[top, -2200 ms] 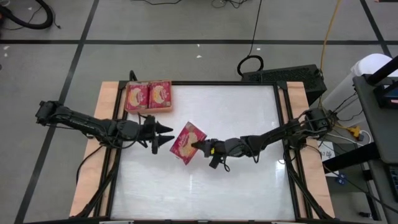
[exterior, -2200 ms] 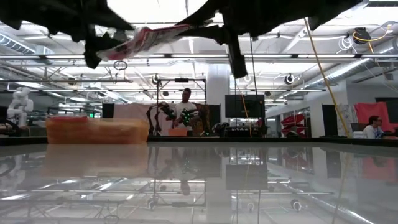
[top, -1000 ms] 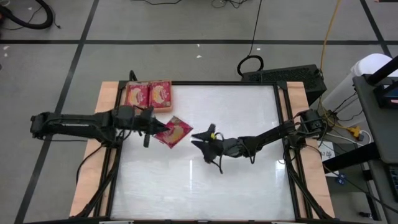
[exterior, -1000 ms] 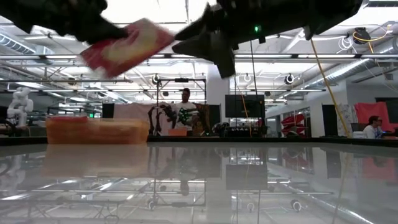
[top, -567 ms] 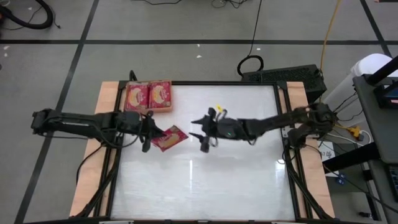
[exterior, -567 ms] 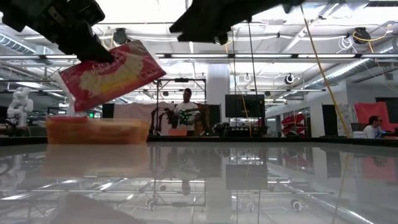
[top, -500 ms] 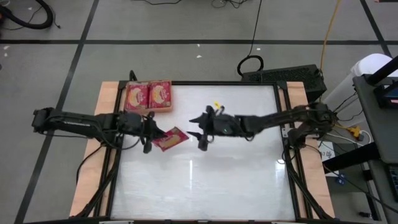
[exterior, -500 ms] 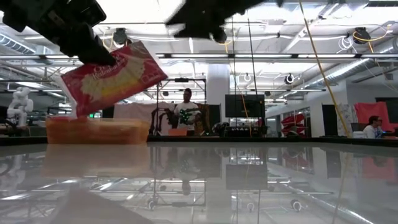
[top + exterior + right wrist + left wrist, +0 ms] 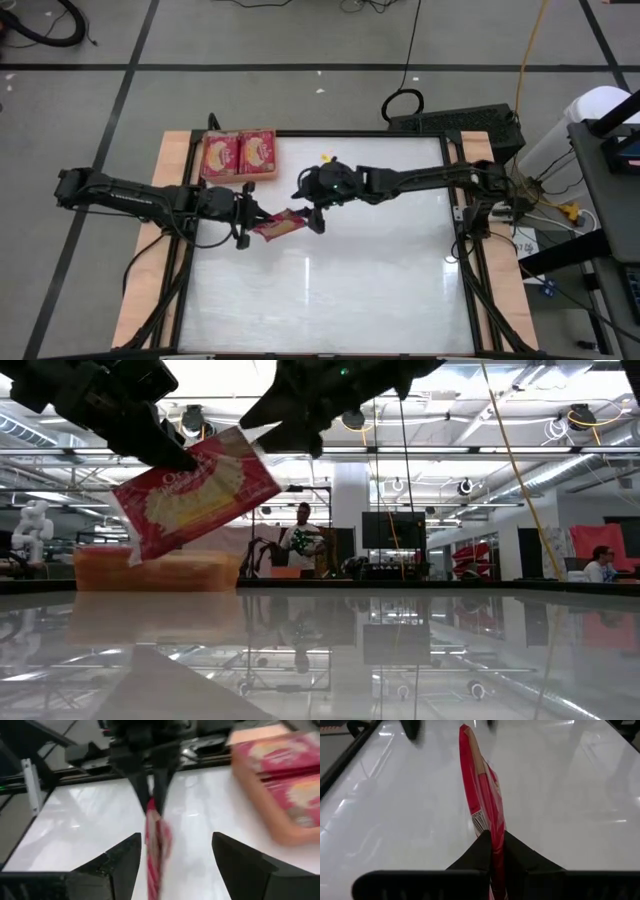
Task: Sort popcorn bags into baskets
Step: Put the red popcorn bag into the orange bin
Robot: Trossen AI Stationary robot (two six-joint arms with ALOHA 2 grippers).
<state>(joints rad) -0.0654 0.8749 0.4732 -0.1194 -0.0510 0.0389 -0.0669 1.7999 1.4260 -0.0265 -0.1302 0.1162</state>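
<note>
In the high view the left gripper (image 9: pixel 250 217), left of centre, is pinching 1 red popcorn bag (image 9: pixel 280 226) by its edge between closed fingers, holding it clear above the white table (image 9: pixel 380 280). In the upper left of the frame the orange basket (image 9: pixel 240 176) is holding 2 more bags (image 9: pixel 240 153) side by side. Just right of the held bag, the right gripper (image 9: pixel 312 208) is hanging with its fingers part open, the bag's other edge between them.
</note>
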